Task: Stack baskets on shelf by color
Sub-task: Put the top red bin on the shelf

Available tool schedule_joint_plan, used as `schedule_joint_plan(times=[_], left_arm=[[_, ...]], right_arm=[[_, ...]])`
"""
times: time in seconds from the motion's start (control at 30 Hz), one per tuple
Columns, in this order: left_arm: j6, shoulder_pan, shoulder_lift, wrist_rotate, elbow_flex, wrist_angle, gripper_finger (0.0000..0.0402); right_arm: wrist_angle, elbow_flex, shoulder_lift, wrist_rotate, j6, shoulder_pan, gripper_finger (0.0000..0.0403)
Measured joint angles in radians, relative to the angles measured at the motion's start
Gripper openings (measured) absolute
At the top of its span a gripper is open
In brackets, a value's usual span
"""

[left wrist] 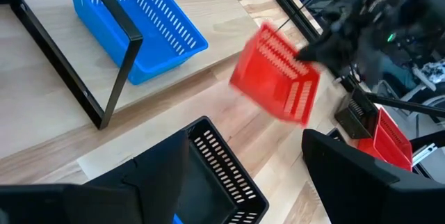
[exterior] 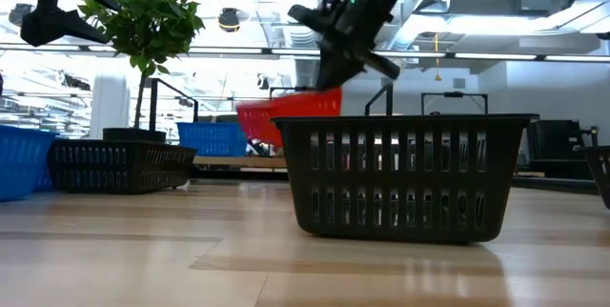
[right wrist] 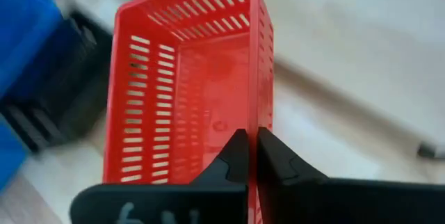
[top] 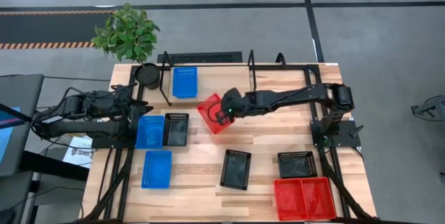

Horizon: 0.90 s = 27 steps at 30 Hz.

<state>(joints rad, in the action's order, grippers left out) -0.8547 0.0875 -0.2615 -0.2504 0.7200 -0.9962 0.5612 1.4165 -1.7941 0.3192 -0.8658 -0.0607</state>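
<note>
My right gripper (top: pixel 221 115) is shut on a red basket (top: pixel 208 109) and carries it above the middle of the table, just in front of the shelf (top: pixel 278 78). The low view shows the basket (exterior: pixel 286 114) tilted and off the tabletop. One blue basket (top: pixel 184 81) sits on its base at the shelf's left end. My left gripper (top: pixel 137 107) hovers open at the table's left side, over a blue basket (top: pixel 149 131) and a black basket (top: pixel 175 129) that stand side by side; in the left wrist view the gripper (left wrist: pixel 243 179) is above the black basket (left wrist: pixel 222 175). My right gripper pinches the red basket's side wall (right wrist: pixel 259 106) at its rim, one finger (right wrist: pixel 235 156) inside the basket and one outside. It reaches in from the table's right. The basket is lifted clear, tilted, and stretches away from the fingers.
On the near half of the table stand a blue basket (top: pixel 156 168), two black baskets (top: pixel 236 169) (top: pixel 297 163) and two red baskets (top: pixel 304 198) side by side. A round black pot (top: pixel 147 76) and a leafy plant (top: pixel 126 30) are at the far left corner. Black tube hoops (top: pixel 251 67) rise from the shelf.
</note>
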Motion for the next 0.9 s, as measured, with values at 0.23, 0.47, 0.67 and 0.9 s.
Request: schedule_joint_plan(times=[0.23,0.47,0.67,0.9], left_arm=[[0.0,0.0,0.0,0.0,0.0,0.003,0.0269],[0.0,0.0,0.0,-0.008,0.0,0.018,0.0269],[-0.001,0.0,0.0,-0.015,0.0,0.019,0.0269],[-0.002,0.0,0.0,-0.025,0.0,0.019,0.0269]], right_arm=[[-0.078,0.001,0.043,0.082,0.002,-0.085,0.0014],[-0.235,-0.001,-0.017,0.076,-0.089,-0.202,0.0025],[-0.309,-0.001,-0.099,0.049,-0.223,-0.253,0.0023],[-0.313,-0.001,-0.16,0.042,-0.297,-0.26,0.0029]])
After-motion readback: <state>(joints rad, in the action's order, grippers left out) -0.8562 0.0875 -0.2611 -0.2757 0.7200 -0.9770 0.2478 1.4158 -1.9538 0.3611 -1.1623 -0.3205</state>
